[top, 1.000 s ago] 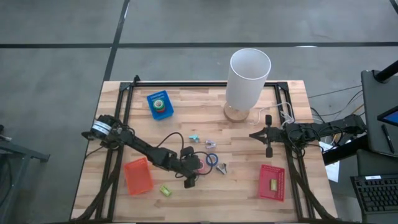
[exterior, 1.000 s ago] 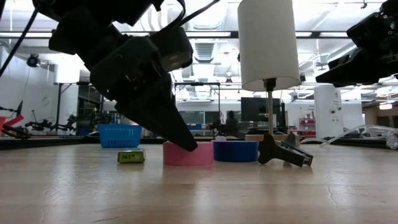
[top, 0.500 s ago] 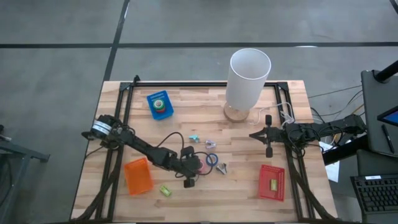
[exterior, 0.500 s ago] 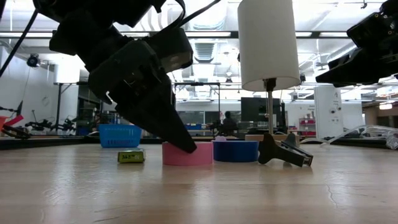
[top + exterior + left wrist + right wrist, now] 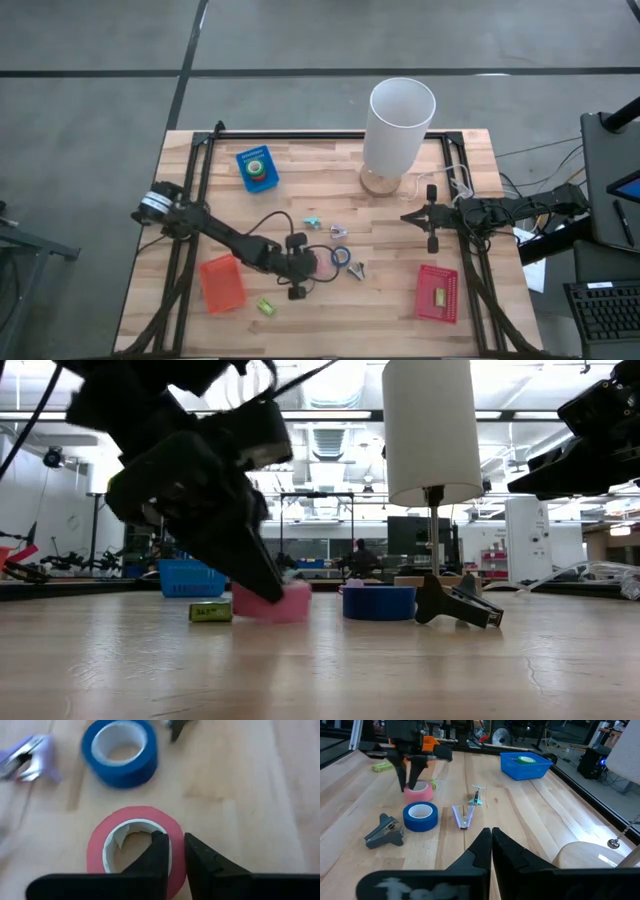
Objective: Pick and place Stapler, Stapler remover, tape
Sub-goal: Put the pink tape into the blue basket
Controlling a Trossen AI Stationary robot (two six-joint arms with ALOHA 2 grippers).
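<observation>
Since a second ago the left claw (image 5: 172, 851) has drawn its fingers together from a wide spread, and it now pinches the wall of the pink tape roll (image 5: 135, 851), one finger (image 5: 156, 854) inside the pale core and the other just outside the rim; in the low view the pink roll (image 5: 272, 601) has shifted toward the yellow-green block (image 5: 211, 612) and sits blurred beneath the dark claw; from above, the left claw (image 5: 297, 266) lies near the middle of the counter (image 5: 390, 300), the arm stretching in from the left edge; just beside the pink roll stands the blue tape roll (image 5: 120, 752), apart from it, with a purple clip (image 5: 28, 759) off to one side; past the blue roll (image 5: 379, 602) a dark staple remover (image 5: 455, 605) rests on the wood; an orange basket (image 5: 221, 282) sits near the left arm, with the yellow-green block (image 5: 265, 306) close by it; a blue basket (image 5: 256, 168) with a green thing inside lies toward the back of the counter, and a red basket (image 5: 437, 293) sits on the right side; a tall white cylinder (image 5: 399, 125) stands on a round wooden base at the back; the right claw (image 5: 424, 217) waits clenched with nothing between its fingers, hovering over the counter's right side, well apart from the tape.
</observation>
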